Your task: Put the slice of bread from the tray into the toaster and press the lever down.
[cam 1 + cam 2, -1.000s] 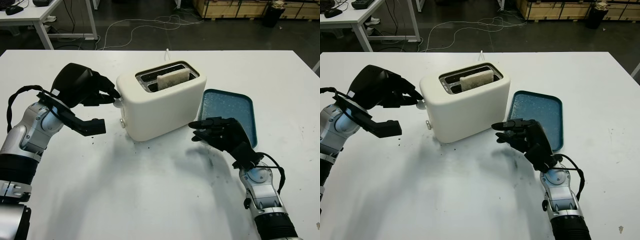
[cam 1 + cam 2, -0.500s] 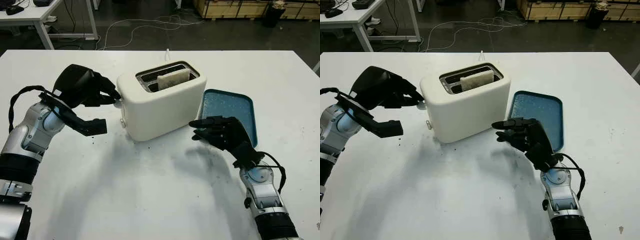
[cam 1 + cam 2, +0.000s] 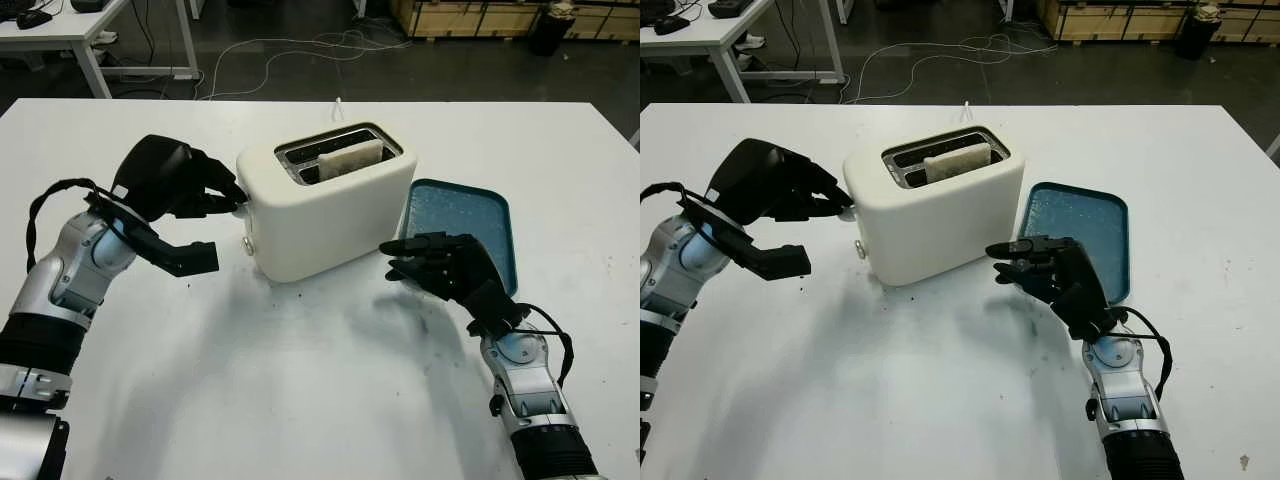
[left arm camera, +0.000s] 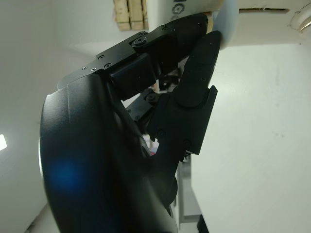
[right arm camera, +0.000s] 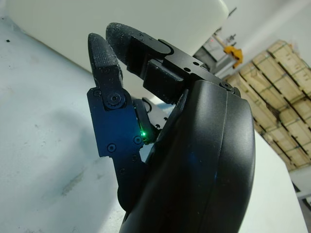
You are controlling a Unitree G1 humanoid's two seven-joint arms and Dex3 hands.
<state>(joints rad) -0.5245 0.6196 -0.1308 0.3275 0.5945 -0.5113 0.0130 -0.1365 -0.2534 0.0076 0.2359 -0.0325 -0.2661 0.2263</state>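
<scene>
- Nearest the robot, on the white counter (image 3: pixel 300 380): right hand (image 3: pixel 440 268), held just above the surface between the toaster's near side and the blue tray; it holds nothing and is open, and appears idle.
- Beside it, to the right: blue tray (image 3: pixel 480 215), lying flat on the counter just beside the toaster, with no bread on it.
- At mid-distance, left: left hand (image 3: pixel 185 190), raised off the counter at the toaster's left end. The fingertips (image 3: pixel 228 190) are curled forward and meet the lever knob; whether they merely touch it or pinch it cannot be told.
- Lever (image 3: pixel 243 207): a small pale knob on the toaster's left end face, high in its travel by appearance, so judged not yet pressed down. A round dial (image 3: pixel 247 244) sits below it.
- Centre: cream two-slot toaster (image 3: pixel 330 215), standing upright on the counter.
- Slice of bread (image 3: pixel 348 158): upright in the nearer slot, its upper edge standing proud of the top.
- Task progress (judgement): loading is done; pressing the lever down is the step left, and the left hand is placed for it.
- Beyond the counter: dark floor with loose cables (image 3: pixel 300 50).
</scene>
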